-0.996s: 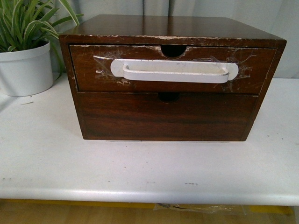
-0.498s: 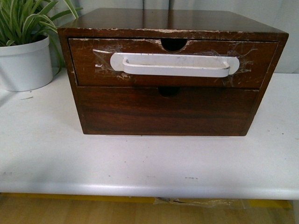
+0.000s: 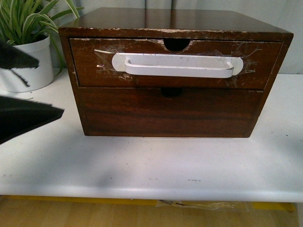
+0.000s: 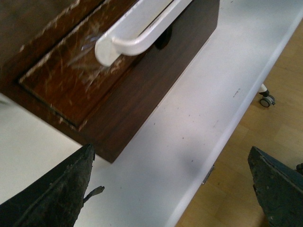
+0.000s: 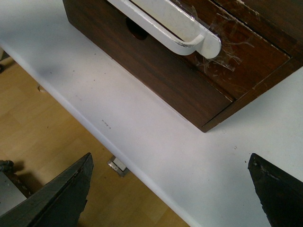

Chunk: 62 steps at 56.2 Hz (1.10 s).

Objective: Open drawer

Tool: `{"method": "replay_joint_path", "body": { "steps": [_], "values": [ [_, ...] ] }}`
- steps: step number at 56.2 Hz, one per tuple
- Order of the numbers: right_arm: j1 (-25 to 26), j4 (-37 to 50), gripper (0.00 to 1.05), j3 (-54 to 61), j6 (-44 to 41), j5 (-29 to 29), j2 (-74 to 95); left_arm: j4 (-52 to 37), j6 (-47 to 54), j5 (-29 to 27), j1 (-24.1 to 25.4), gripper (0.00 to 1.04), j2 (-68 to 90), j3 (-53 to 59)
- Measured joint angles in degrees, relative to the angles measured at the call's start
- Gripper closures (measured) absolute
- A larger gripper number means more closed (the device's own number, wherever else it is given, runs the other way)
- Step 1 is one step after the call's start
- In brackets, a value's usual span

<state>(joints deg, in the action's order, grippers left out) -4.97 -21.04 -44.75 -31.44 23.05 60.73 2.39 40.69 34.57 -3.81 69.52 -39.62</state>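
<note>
The drawer (image 3: 175, 81) is the upper one of a dark brown wooden cabinet, shut, with a half-round notch in its top edge and a long white bar handle (image 3: 177, 66) taped on. My left gripper (image 3: 49, 87) is open and empty at the left edge of the front view, beside the cabinet's left side and clear of the handle. In the left wrist view the gripper (image 4: 170, 151) hangs over the table's front edge, with the drawer (image 4: 57, 80) and handle (image 4: 137, 33) ahead. My right gripper (image 5: 170, 158) is open and empty over the table edge, short of the drawer (image 5: 246, 61) and handle (image 5: 165, 23).
A plain-fronted lower drawer (image 3: 170, 113) sits under the handled one. The cabinet stands on a white table (image 3: 142, 165). A white pot (image 3: 40, 71) with a green plant stands at the back left, behind my left gripper. Wooden floor (image 5: 42, 127) lies below the table edge.
My left gripper's black fingers have come into the front view from the left. The view shifted slightly a second ago. The drawer stays shut.
</note>
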Motion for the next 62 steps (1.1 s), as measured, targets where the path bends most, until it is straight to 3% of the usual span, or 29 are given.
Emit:
{"method": "replay_joint_path", "body": {
  "steps": [13, 26, 43, 62],
  "values": [
    [-1.05, -3.3, 0.09, -6.25, -3.43, -0.59, 5.7, 8.0, 5.09, 2.62, -6.64, 0.06, 6.27, -10.99],
    [-2.6, -5.99, 0.09, -9.25, -5.33, -0.96, 9.68, 14.14, 10.23, 0.39, -12.94, 0.06, 11.63, -18.49],
    [-6.86, -6.56, 0.09, -13.25, -6.82, -2.43, 15.52, 15.74, 13.94, -3.19, -16.22, 0.06, 17.79, -23.87],
    [-10.03, -6.14, 0.09, -16.44, -6.82, -2.58, 19.54, 17.38, 16.52, -7.21, -16.57, 0.06, 25.18, -30.53]
  ]
}}
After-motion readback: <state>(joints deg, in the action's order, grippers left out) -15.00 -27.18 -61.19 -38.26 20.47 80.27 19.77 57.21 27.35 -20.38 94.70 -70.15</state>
